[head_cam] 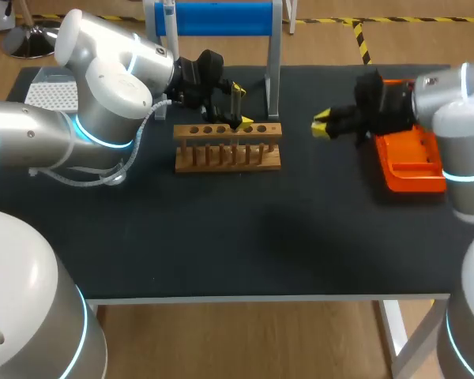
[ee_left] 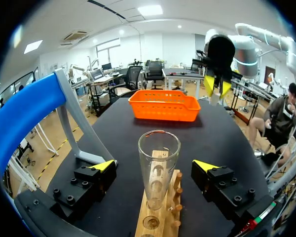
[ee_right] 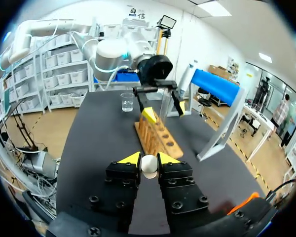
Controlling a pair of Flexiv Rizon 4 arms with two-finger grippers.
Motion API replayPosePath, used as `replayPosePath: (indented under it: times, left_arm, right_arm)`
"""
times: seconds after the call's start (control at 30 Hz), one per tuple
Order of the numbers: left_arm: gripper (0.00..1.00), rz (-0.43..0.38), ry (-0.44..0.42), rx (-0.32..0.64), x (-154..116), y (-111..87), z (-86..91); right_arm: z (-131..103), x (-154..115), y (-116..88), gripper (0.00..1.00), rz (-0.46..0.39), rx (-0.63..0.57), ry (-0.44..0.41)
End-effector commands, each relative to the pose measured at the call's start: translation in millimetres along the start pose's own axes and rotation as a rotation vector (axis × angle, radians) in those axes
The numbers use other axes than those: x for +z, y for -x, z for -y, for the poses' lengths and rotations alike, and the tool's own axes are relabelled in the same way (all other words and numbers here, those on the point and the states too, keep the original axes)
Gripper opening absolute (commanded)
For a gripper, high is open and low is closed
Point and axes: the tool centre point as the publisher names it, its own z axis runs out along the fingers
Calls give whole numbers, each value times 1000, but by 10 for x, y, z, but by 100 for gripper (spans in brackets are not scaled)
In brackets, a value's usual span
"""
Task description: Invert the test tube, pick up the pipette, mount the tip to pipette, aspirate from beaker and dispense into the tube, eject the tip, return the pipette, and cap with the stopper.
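At a lab bench, the left gripper [ee_left: 154, 164] hangs over a wooden rack [head_cam: 227, 150] with its yellow-tipped fingers spread wide. They straddle the test tube [ee_left: 159, 148] without touching it. The glass tube stands upright in one of the rack's holes, mouth open to the ceiling, so the rack and not the robot carries its weight. Whether it holds any liquid cannot be made out from here. The wide stance looks deliberate: the fingers bracket the tube loosely, ready to steady it, while the opening above is left free. Across the black table [head_cam: 221, 237], the right gripper [ee_right: 148, 159] is clamped on a small pale stopper [ee_right: 149, 167], pinched from both sides between its fingertips. It hovers well apart from the rack, in front of an orange basket [head_cam: 411, 162], with its fingers pointed towards the tube. That suggests capping is the step in hand, and the hard part will probably be lining the stopper up squarely over the narrow mouth. Pushed off-centre, it could tip the tube in its hole. The beaker [ee_right: 127, 102] sits on the table partly under the left arm, clear of both grippers. A blue stand [head_cam: 213, 17] rises at the table's far edge, behind the rack.
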Motion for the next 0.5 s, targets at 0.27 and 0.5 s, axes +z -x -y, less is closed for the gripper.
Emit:
replayPosePath:
  times: [0.27, 0.5]
  left_arm:
    - [100, -1, 2, -1, 3, 3, 2]
    - [100, -1, 2, -1, 3, 3, 2]
  right_arm:
    - [-499, 35, 202, 0, -168, -72, -58]
    - [-698, 136, 272, 0, -197, -97, -56]
